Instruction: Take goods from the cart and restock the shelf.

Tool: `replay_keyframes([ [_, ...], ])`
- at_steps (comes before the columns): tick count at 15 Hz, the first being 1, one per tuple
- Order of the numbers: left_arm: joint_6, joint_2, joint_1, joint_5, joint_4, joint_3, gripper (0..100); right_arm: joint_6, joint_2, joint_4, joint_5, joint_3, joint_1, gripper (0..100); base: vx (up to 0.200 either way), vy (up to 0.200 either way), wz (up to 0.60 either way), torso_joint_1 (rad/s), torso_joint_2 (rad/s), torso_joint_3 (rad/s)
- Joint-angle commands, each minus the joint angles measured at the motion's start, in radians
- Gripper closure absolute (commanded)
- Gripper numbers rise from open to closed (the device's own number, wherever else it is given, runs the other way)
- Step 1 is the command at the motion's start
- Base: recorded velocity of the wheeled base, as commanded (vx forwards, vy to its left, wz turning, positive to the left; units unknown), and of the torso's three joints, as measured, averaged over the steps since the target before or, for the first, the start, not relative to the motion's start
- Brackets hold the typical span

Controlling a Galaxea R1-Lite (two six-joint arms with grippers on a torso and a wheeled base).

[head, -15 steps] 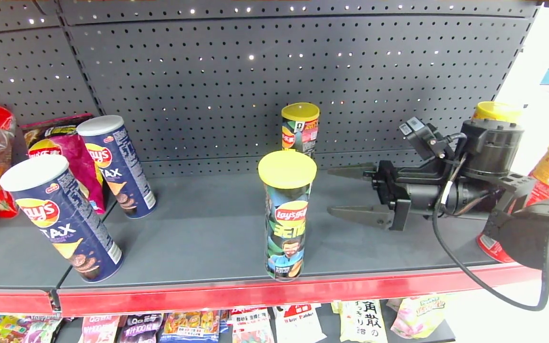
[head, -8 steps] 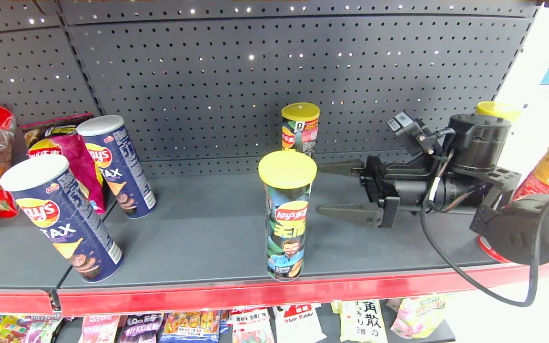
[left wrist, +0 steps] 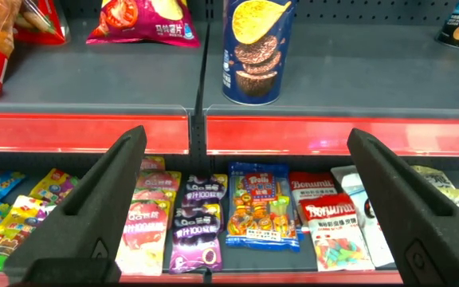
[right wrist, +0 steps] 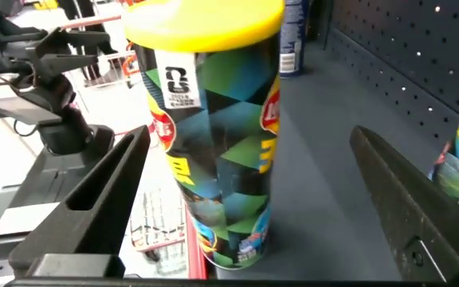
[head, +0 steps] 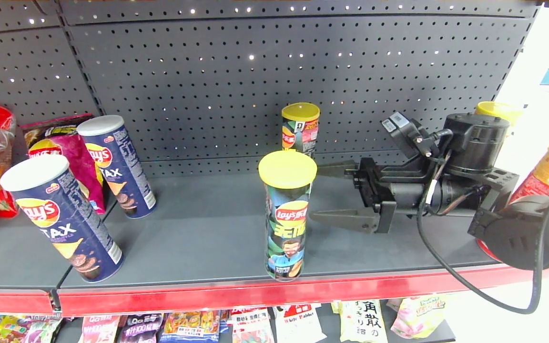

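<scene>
Upright at the front red lip of the shelf (head: 198, 238): a tall yellow-lidded can (head: 286, 224). Just right of it, level with its upper half, the right end effector (head: 316, 191), spread wide and holding nothing; tips close to the can's side, touching or not hard to say. Behind it, against the back panel (head: 255, 71), a second can (head: 300, 127) with a yellow lid. Well left of it, a front blue can (head: 60, 216) and a rear blue can (head: 117, 166). Lower than it and leftward, the left end effector (left wrist: 245, 211), likewise gaping and empty, facing candy bags (left wrist: 194, 231).
</scene>
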Motion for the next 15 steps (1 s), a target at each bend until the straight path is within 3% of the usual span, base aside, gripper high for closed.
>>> replay_keyframes([
  [1, 0.000, 0.000, 0.001, 0.001, 0.000, 0.000, 0, 0.001, 0.000, 0.001, -0.002, -0.001, 0.008, 0, 0.000, 0.000, 0.00, 0.000, 0.00, 0.000],
  [15, -0.001, 0.000, 0.001, 0.001, 0.000, 0.000, 0, -0.001, 0.040, 0.012, -0.022, -0.015, 0.041, 0, 0.000, 0.000, 0.00, 0.000, 0.00, 0.000],
])
